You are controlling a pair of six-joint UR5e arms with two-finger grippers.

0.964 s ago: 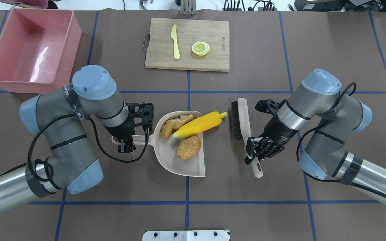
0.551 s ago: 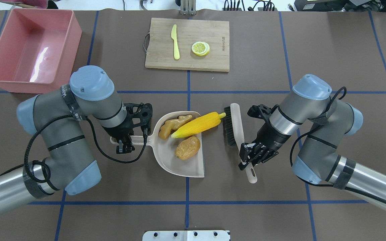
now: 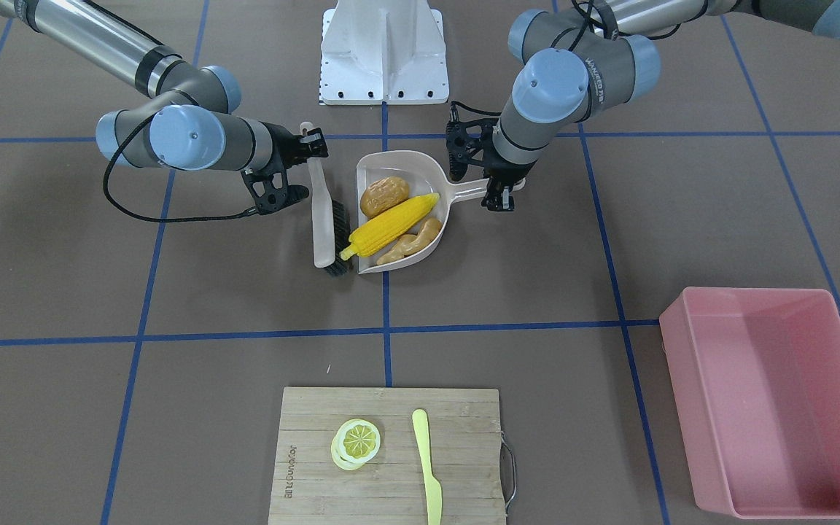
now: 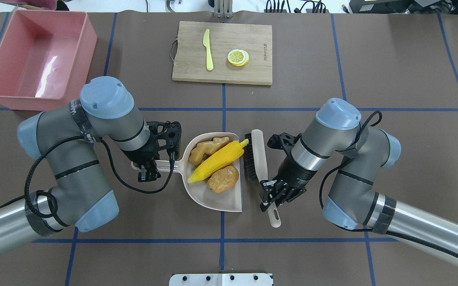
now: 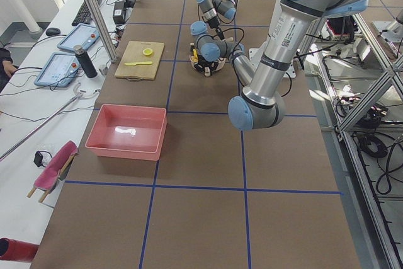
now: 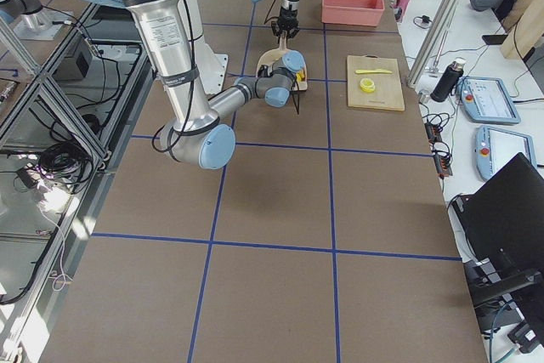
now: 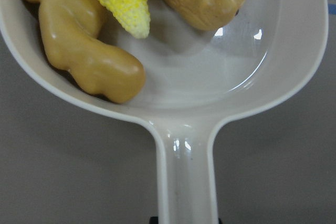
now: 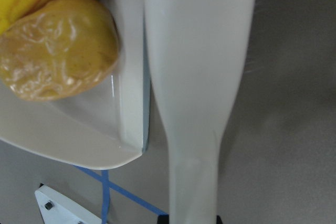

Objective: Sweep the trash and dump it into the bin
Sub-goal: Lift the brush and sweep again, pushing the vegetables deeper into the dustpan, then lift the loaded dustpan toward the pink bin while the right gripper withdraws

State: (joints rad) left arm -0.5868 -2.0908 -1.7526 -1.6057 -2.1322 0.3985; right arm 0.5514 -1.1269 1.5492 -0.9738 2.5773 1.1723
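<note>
The corn cob, the potato-like lump and the ginger root all lie in the beige dustpan at the table's middle. My left gripper is shut on the dustpan's handle. My right gripper is shut on the handle of a beige brush, whose black bristles press against the dustpan's open edge and the corn's tip. The pink bin stands empty at the far left.
A wooden cutting board with a pale yellow knife and a lemon slice lies at the far middle. The robot's white base plate is at the near edge.
My right arm has swept the brush leftward up to the dustpan's edge, pushing the corn cob further into the pan. The left arm and the dustpan have hardly moved.
</note>
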